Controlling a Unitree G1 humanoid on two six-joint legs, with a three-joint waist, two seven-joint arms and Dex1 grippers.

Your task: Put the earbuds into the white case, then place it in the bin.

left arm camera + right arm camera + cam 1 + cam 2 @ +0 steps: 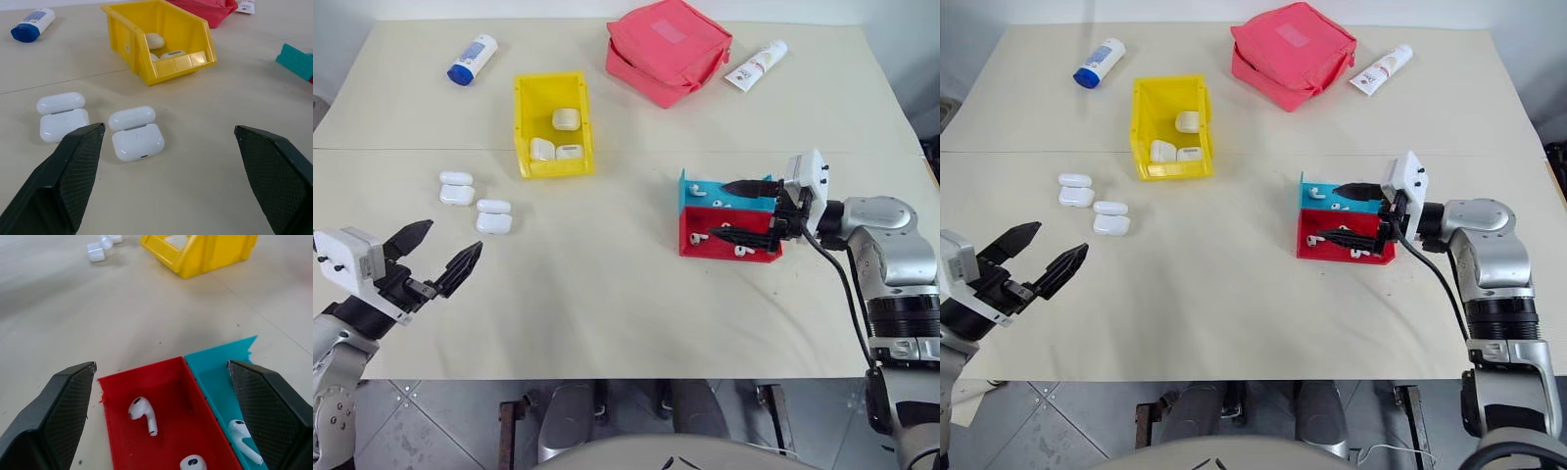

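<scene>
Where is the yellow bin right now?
In the head views, the yellow bin sits on the table's far left half, between the blue-capped tube and the pink pouch, just beyond two open white cases.

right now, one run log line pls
left gripper open near open cases | right gripper open over earbud trays | bin holds three cases

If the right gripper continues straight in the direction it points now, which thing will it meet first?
Most likely the red tray, or the earbud lying in it. The open right gripper points slightly downward over that tray, which sits beside the blue tray. Depth is hard to judge.
</scene>
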